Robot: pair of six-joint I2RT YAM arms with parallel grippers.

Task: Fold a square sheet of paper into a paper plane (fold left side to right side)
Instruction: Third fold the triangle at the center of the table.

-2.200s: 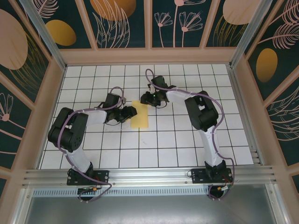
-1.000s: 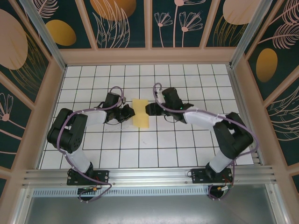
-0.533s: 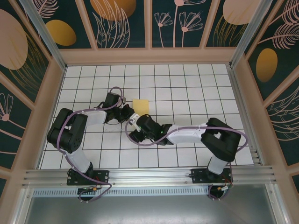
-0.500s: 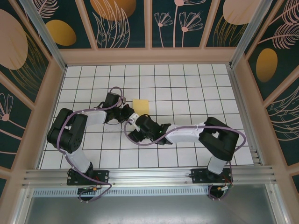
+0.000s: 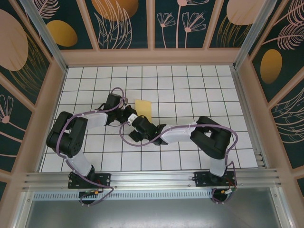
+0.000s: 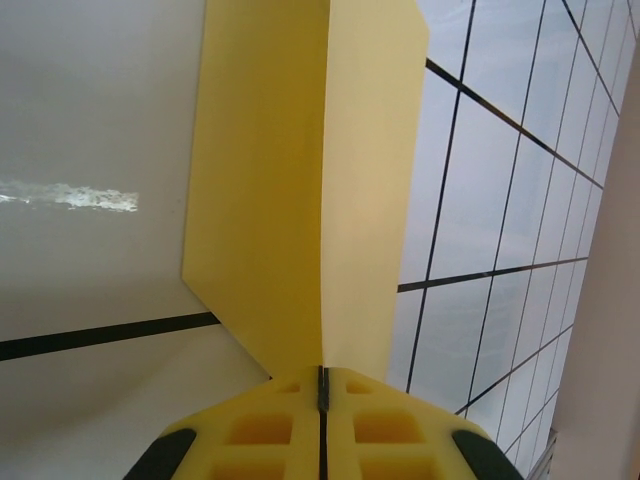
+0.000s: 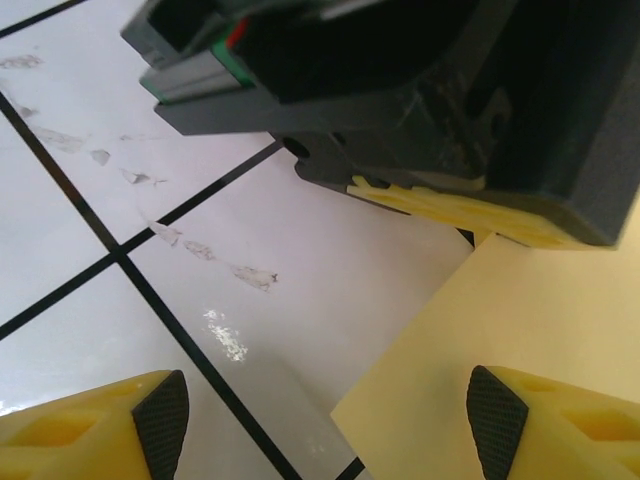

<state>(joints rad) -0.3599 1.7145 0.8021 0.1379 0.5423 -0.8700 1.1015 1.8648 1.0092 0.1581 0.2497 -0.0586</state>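
The square sheet of paper [image 5: 144, 109] is yellow and doubled over into a narrow strip on the white grid table. My left gripper [image 5: 130, 114] is at the strip's left edge. In the left wrist view its yellow jaws [image 6: 322, 378] are shut on the sheet's near edge, and the paper [image 6: 290, 180] spreads away from them in two flaps around a crease. My right gripper [image 5: 134, 127] reaches across from the right, just in front of the left gripper. In the right wrist view it stands open [image 7: 325, 420] above the table with the paper's corner [image 7: 520, 320] between its fingertips.
The left gripper's black body [image 7: 400, 90] sits close above the right gripper's open fingers. The grid table [image 5: 190, 95] stretches to wooden walls [image 5: 152, 57] on three sides. The right arm's elbow [image 5: 211, 137] lies low over the table's right half.
The right arm swung from behind and right of the paper round to its near left, and now reaches under the left gripper. The left gripper stayed on the paper.
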